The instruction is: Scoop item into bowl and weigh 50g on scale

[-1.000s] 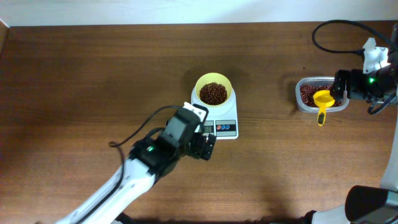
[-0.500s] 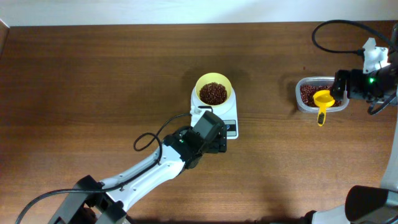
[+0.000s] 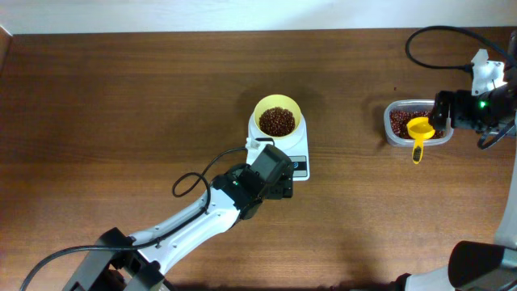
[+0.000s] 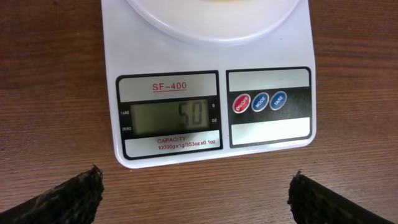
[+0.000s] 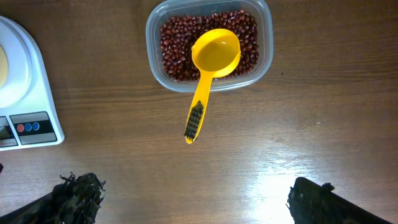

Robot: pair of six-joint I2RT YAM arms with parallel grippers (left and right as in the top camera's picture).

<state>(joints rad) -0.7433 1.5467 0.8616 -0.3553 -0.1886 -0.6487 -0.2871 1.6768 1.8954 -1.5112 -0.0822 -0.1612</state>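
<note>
Your table (image 3: 121, 97) carries the scale (image 3: 292, 150) at its middle, and the display (image 4: 169, 118) reads 50. Your left tool (image 4: 196, 190) hangs over the scale's front edge, fingers wide apart and empty. Your right tool (image 5: 196, 193) hangs beside the tub (image 5: 155, 37), likewise spread and holding nothing. The tub sits well to the right of the scale. The bowl (image 3: 260, 107) stands on the scale's platform. The scoop (image 5: 214, 53) rests in the tub, its handle sticking out past the rim. Beans (image 3: 277, 121) lie in the bowl, with more in the tub.

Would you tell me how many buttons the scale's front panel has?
3, on the scale: red ON/OFF button left, blue MODE button middle, blue TARE button right.
</note>
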